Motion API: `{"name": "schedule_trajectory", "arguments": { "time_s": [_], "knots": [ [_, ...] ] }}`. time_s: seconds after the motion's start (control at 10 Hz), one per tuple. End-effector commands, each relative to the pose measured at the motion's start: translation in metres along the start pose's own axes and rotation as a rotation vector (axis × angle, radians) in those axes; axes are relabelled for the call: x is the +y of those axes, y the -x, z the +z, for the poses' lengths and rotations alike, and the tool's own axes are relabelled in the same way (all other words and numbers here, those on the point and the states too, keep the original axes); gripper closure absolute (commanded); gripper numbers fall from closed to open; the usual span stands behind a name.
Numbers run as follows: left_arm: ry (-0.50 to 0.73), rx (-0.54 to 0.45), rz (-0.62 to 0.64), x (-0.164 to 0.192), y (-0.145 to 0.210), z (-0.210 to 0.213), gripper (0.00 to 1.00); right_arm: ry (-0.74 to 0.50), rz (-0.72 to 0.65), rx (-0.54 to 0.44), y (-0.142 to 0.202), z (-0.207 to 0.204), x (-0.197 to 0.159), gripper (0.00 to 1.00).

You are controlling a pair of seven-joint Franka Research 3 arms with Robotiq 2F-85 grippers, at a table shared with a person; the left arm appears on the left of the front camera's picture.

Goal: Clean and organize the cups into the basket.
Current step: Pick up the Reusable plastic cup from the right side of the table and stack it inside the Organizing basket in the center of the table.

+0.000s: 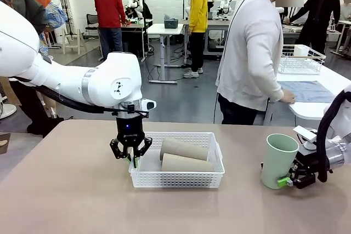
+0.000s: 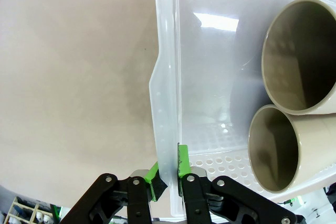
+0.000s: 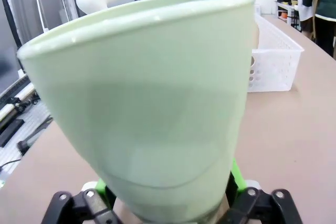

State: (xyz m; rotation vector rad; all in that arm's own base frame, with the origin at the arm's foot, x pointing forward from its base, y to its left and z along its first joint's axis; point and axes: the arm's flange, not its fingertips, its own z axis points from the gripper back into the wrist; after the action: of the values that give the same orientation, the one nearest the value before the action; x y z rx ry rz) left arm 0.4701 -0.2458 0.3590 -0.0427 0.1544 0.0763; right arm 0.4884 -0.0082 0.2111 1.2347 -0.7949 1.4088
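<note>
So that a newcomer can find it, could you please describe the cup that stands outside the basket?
On the brown table, look to the robot's right of the white lattice basket. A tall tapered cup stands there mouth up, the jaws of the right gripper shut on its base. It is pale mint green, whereas the two tan cups lie on their sides inside the basket.

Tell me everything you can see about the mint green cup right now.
The mint green cup is tall, tapered, handleless and matte, widest at its open mouth. It stands upright, mouth up, on the tan table, right of the white basket and apart from it. The right gripper is shut on its narrow base, a green pad on either side.
</note>
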Motion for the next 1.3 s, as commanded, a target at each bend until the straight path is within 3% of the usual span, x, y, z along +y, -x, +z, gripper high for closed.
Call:
{"name": "schedule_trajectory", "arguments": {
  "time_s": [0.0,0.1,0.2,0.4,0.5,0.7,1.0,1.2],
  "knots": [
    [0.004,-0.008,0.001,-0.001,0.0,0.002,1.0,-0.005,-0.001,-0.033,0.0,0.001,0.0,0.57],
    [0.004,-0.008,0.001,-0.001,0.0,0.002,1.0,-0.003,-0.005,-0.041,0.0,0.002,-0.001,0.58],
    [0.004,-0.008,0.001,-0.001,0.0,0.002,1.0,-0.001,-0.003,-0.047,0.001,0.001,-0.002,1.0],
    [0.004,-0.008,0.001,-0.001,0.0,0.002,1.0,0.009,-0.003,-0.065,0.0,0.004,0.0,1.0],
    [0.004,-0.008,0.001,-0.001,0.0,0.002,1.0,0.119,0.016,-0.029,-0.01,0.006,0.004,0.77],
    [0.004,-0.008,0.001,-0.001,0.0,0.002,1.0,0.294,-0.134,0.006,-0.093,0.025,0.024,0.77],
    [0.004,-0.008,0.001,-0.001,0.0,0.002,1.0,0.443,-0.161,0.061,-0.227,0.043,0.046,0.77],
    [0.004,-0.008,0.001,-0.001,0.0,0.002,1.0,0.485,-0.16,0.048,-0.263,0.047,0.052,0.77]
  ]
}}
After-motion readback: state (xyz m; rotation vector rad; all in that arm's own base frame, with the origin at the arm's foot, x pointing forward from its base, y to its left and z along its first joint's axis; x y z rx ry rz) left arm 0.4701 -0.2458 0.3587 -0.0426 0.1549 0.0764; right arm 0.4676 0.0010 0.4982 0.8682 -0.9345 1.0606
